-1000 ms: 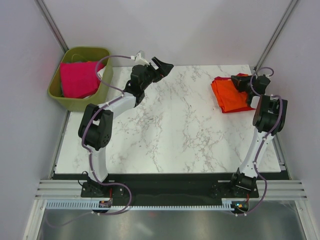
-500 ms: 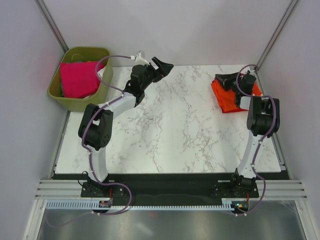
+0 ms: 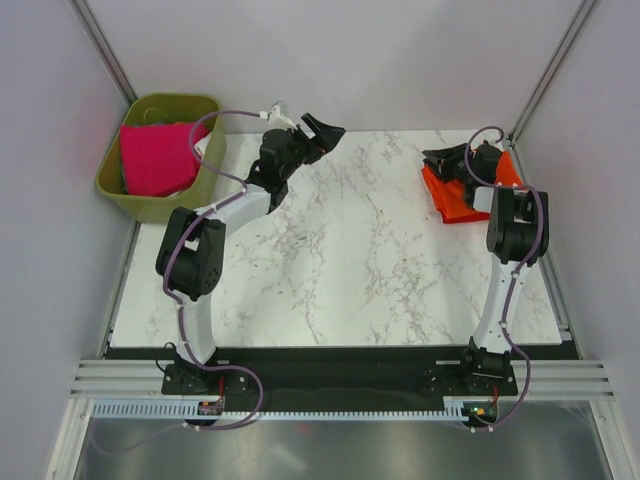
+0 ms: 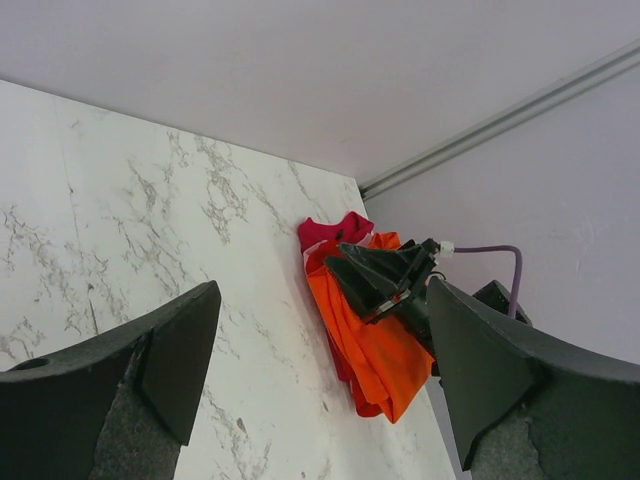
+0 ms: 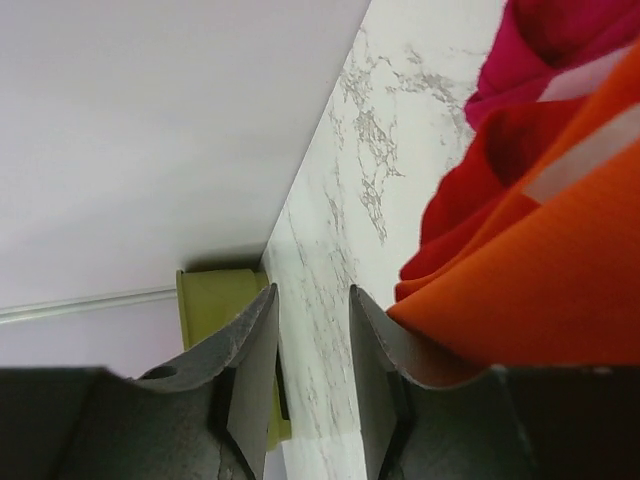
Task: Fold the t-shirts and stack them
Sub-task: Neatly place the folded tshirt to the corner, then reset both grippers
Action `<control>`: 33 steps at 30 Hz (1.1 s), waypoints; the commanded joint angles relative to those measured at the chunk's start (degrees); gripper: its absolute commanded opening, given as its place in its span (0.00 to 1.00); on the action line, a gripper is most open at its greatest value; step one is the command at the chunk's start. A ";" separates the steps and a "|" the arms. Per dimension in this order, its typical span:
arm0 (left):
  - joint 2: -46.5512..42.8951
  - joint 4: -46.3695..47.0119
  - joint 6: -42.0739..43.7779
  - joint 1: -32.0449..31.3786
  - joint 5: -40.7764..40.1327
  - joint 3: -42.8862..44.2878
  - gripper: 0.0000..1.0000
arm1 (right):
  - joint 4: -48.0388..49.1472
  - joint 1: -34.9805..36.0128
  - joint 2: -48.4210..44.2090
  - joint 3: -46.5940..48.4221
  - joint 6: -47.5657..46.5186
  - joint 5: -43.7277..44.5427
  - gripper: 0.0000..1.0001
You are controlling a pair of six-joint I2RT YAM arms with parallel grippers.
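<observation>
T-shirts [image 3: 450, 205] soft matt cloth; table [image 3: 340, 270] smooth marble-look.

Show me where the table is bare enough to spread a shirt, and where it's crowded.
Bare: the middle of the table, from the left hand across to the orange shirt and down to the near edge. Crowded: the far right corner, where the right hand is at that shirt. The bin off the far left corner holds a pink shirt.
</observation>
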 commanded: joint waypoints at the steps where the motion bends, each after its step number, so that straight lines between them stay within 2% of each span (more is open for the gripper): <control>1: -2.55 1.91 -0.87 0.61 0.95 0.08 0.91 | -3.63 0.18 -6.72 3.51 -6.67 -0.99 0.43; 6: -4.57 -0.64 1.50 0.96 0.77 0.25 0.93 | -9.87 2.29 -16.30 2.72 -18.07 -0.72 0.52; 11: -10.01 -8.63 8.26 1.13 -0.54 -0.18 1.00 | -17.25 6.86 -25.62 -1.49 -28.55 1.29 0.66; 15: -17.02 -11.80 12.13 1.13 -3.18 -7.45 1.00 | -21.90 11.25 -33.08 -6.42 -35.23 4.89 0.94; 21: -32.48 -18.65 16.27 1.13 -4.06 -20.82 1.00 | -29.47 15.21 -46.09 -16.08 -42.98 11.93 0.98; 27: -46.74 -28.92 18.64 1.05 -5.73 -31.45 1.00 | -30.70 17.93 -62.08 -31.37 -45.70 16.67 0.98; 31: -57.02 -33.07 20.39 0.96 -6.44 -38.41 1.00 | -31.41 18.55 -75.16 -42.69 -47.90 20.10 0.98; 33: -63.61 -33.69 21.36 0.96 -6.35 -43.13 1.00 | -32.81 18.55 -78.44 -45.87 -48.86 23.00 0.98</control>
